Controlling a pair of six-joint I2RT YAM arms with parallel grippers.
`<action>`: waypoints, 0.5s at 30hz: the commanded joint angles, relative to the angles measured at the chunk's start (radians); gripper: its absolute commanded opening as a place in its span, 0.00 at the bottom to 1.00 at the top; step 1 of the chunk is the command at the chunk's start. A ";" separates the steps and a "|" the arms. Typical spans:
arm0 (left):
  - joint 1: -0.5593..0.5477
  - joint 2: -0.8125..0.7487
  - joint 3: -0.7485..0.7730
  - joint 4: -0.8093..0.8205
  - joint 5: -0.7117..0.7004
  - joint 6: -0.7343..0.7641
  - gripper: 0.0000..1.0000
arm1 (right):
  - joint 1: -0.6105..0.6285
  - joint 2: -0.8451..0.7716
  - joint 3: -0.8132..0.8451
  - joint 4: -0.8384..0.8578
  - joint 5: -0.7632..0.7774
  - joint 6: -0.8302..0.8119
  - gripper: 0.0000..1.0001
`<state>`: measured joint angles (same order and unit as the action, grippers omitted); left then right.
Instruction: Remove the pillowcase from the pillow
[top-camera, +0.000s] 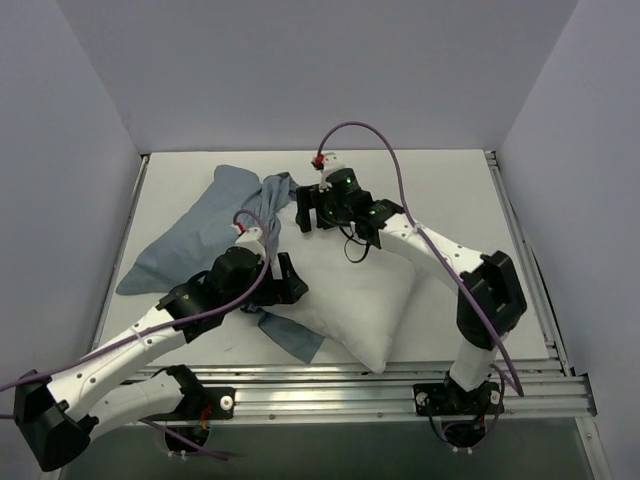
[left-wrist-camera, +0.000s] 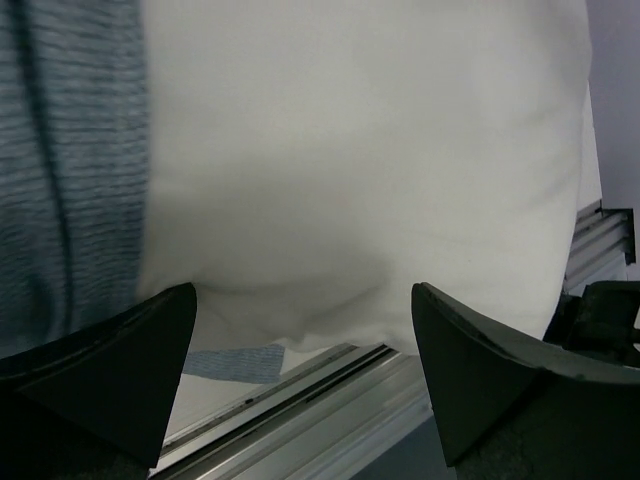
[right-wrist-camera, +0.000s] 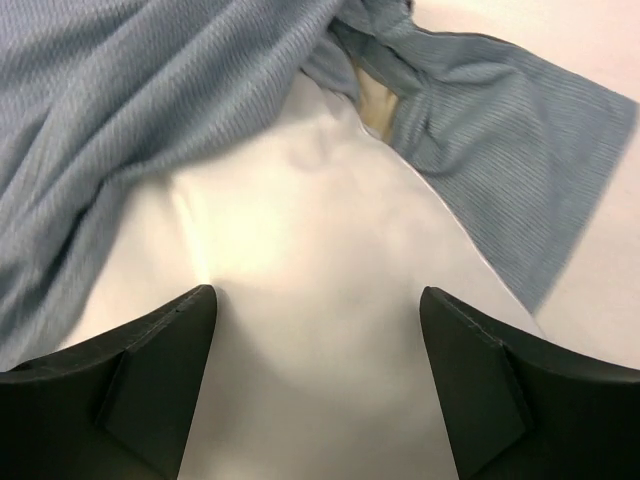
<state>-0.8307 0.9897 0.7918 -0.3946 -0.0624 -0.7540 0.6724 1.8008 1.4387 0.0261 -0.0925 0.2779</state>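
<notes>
Both pairs of fingers are released and carry nothing. The left fingers (top-camera: 288, 283) stand at the near-left side of the pillow (top-camera: 365, 295), and the right fingers (top-camera: 312, 218) stand over its far corner. The pillowcase (top-camera: 195, 235) lies mostly on the bench (top-camera: 440, 190) to the left of the pillow, but I think it is not free. It is bunched against the far corner, and one strip of it comes out from under the pillow on the near side.

My first worry is the pinch. In both wrist cameras I see mainly the white pillow between the fingers. If I close now, I may take the pillow, or pillow and cloth together, and a pull would then move everything as one.

My second worry is the near corner of the pillow, which reaches the metal rail (top-camera: 400, 385) at the bench edge. With the strip trapped below it, a pull toward me could drag the pillow over this edge. The cloth is also soft and may slip out of a shallow grip.
</notes>
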 joint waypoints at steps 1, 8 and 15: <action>0.053 -0.071 0.069 -0.094 -0.129 0.051 0.97 | 0.003 -0.190 -0.076 -0.083 0.121 -0.068 0.78; 0.058 -0.190 0.112 -0.239 -0.207 0.068 0.97 | 0.045 -0.397 -0.179 -0.158 0.218 -0.108 0.86; 0.129 -0.198 0.067 -0.291 -0.264 0.091 0.93 | 0.232 -0.465 -0.258 -0.186 0.276 -0.175 0.97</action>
<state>-0.7460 0.7872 0.8669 -0.6567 -0.2920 -0.6933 0.8417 1.3434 1.2167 -0.1131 0.1234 0.1577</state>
